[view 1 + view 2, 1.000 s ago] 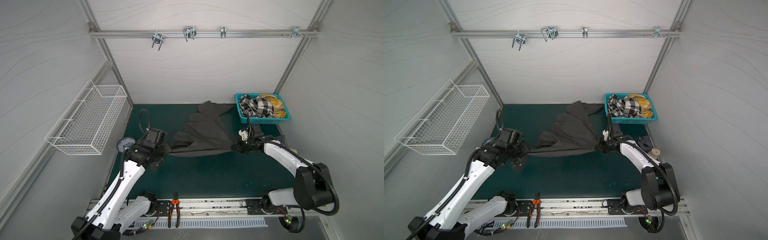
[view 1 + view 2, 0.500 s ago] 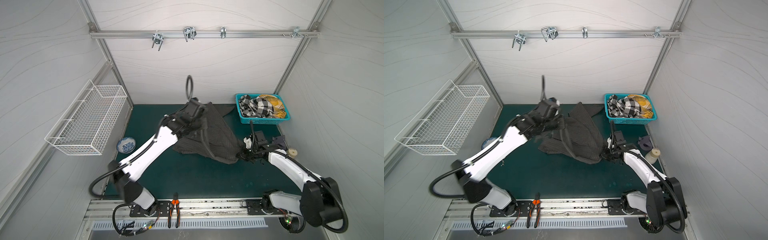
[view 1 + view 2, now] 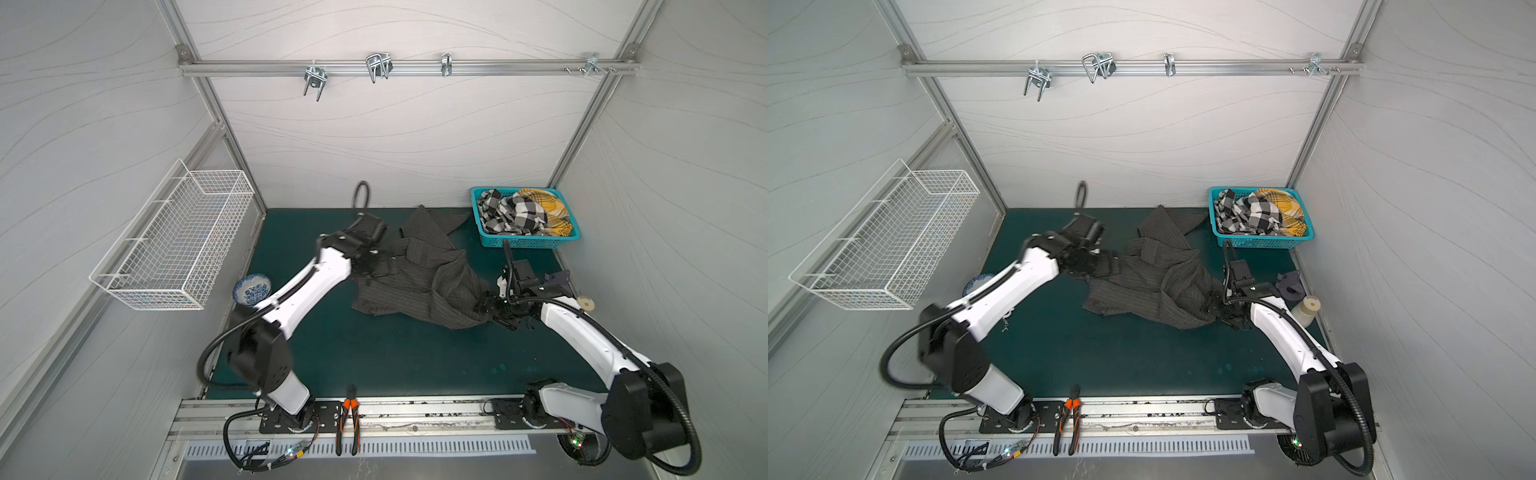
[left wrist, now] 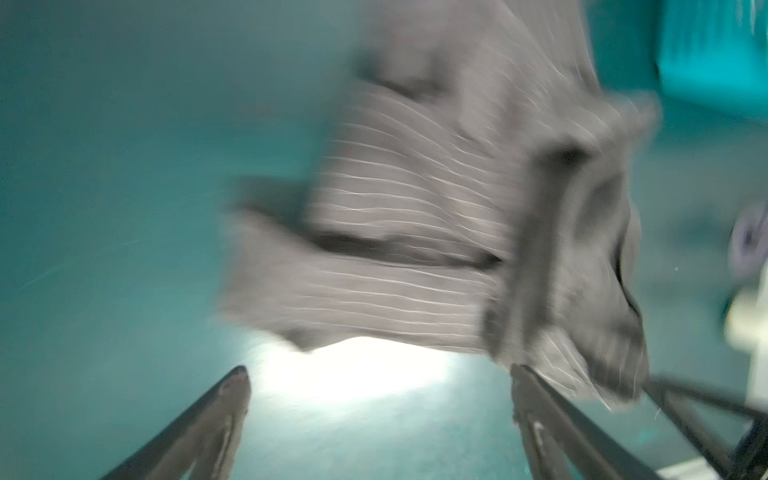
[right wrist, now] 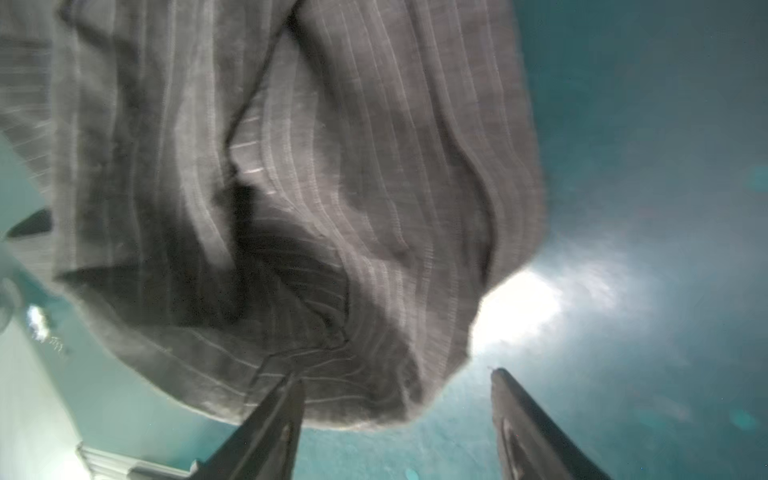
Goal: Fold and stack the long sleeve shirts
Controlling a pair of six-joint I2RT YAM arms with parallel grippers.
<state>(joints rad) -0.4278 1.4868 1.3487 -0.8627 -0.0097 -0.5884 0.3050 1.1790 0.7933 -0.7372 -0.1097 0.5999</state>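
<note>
The long sleeve shirt, dark charcoal with thin pale pinstripes, lies crumpled in a heap on the green mat, in both top views. My left gripper is at its left edge. In the left wrist view it is open over bare mat, with the blurred shirt just beyond its fingertips. My right gripper sits at the shirt's right corner. In the right wrist view it is open, and the shirt's hem hangs just beyond one finger.
A teal basket holding checked and yellow clothes stands at the back right. A white wire basket hangs on the left wall, with a blue patterned bowl below it. Orange pliers lie on the front rail. A purple part and a cream roll sit at the right edge.
Both grippers held the shirt stretched between them. The left arm swung it back and right, then both jaws opened and the shirt dropped into a heap.
</note>
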